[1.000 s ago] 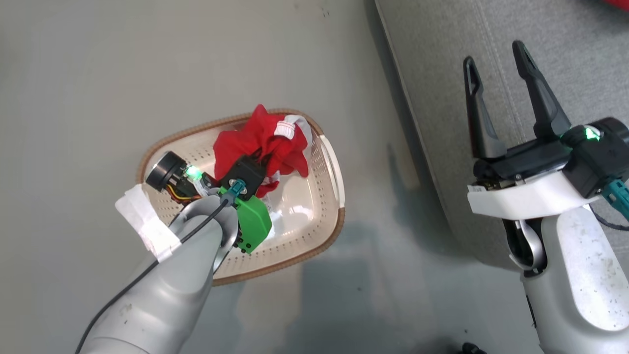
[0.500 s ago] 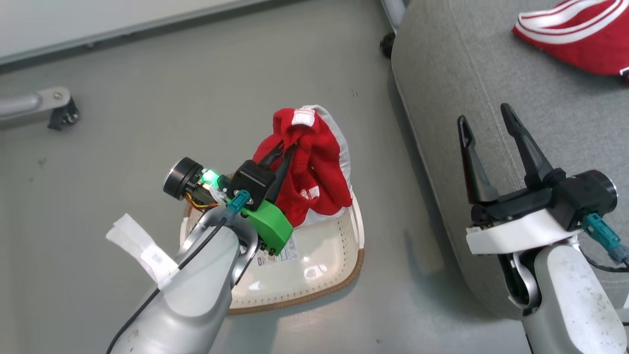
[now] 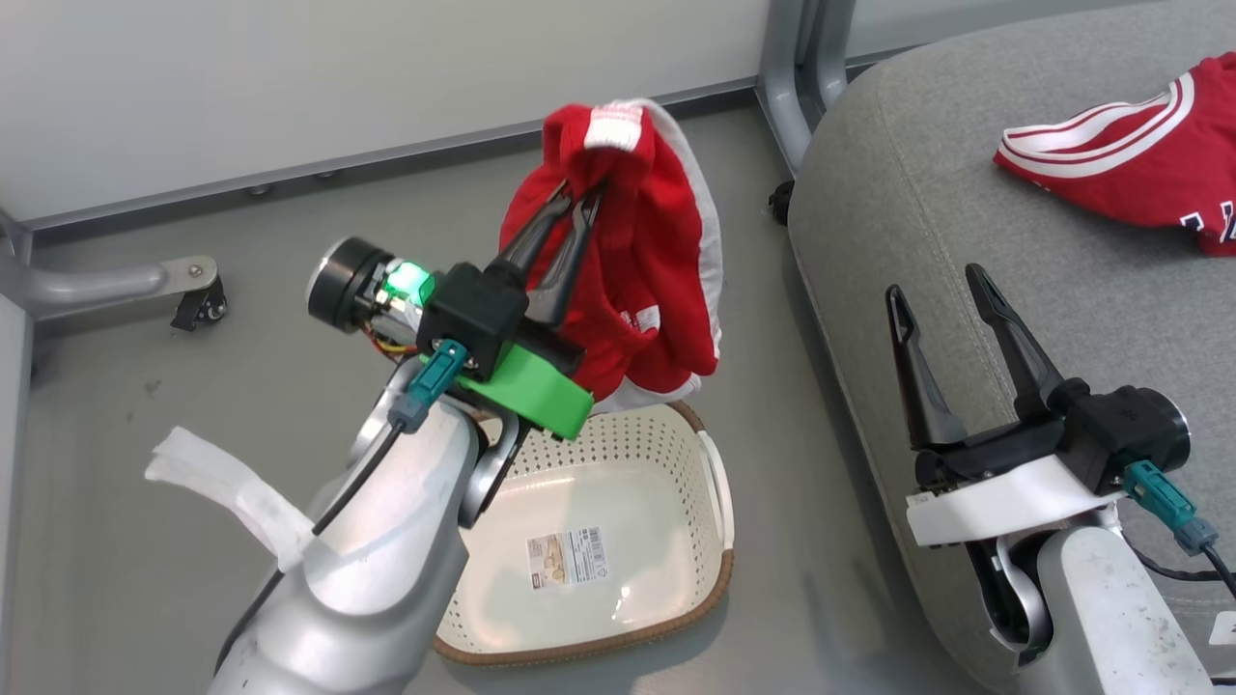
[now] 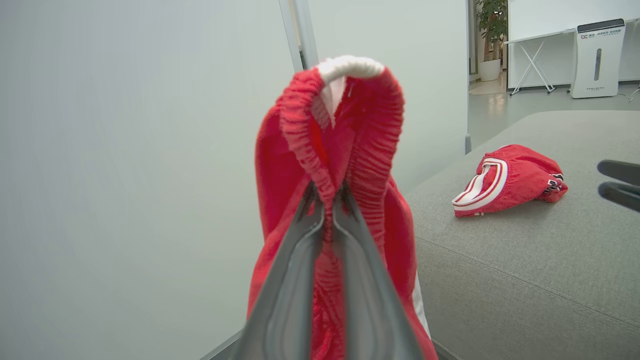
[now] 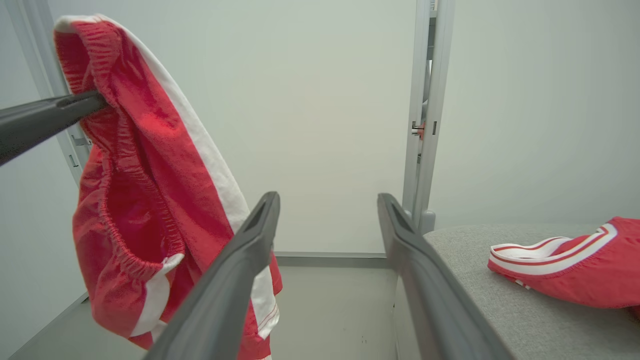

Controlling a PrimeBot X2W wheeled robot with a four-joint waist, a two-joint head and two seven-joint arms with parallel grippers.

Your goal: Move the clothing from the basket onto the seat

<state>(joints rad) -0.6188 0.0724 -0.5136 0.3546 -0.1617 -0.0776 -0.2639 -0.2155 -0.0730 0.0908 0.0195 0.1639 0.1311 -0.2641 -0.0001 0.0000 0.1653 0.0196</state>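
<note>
a robot's view down onto a grey floor (image 3: 145, 405) beside a pale wall (image 3: 290, 77). the left gripper (image 3: 577, 198), raised at the centre, is clenched on the elastic waistband of the red shorts (image 3: 642, 280). its 2 dark fingers pinch the gathered band between them, and the shorts hang down from the tips with a white side stripe facing right. the shorts hang in the air over the far end of the basket (image 3: 713, 483); whether the lowest hem touches the rim cannot be told. the cream basket stands on the floor, just left of the seat (image 3: 917, 193), with a paper label (image 3: 567, 557) on its bottom. the red jersey (image 3: 1130, 164), with white stripes along its edge, lies crumpled on the far right part of the grey seat. the right gripper (image 3: 933, 282) hovers over the seat's left edge, its 2 fingers spread wide apart and grasping nothing.
</note>
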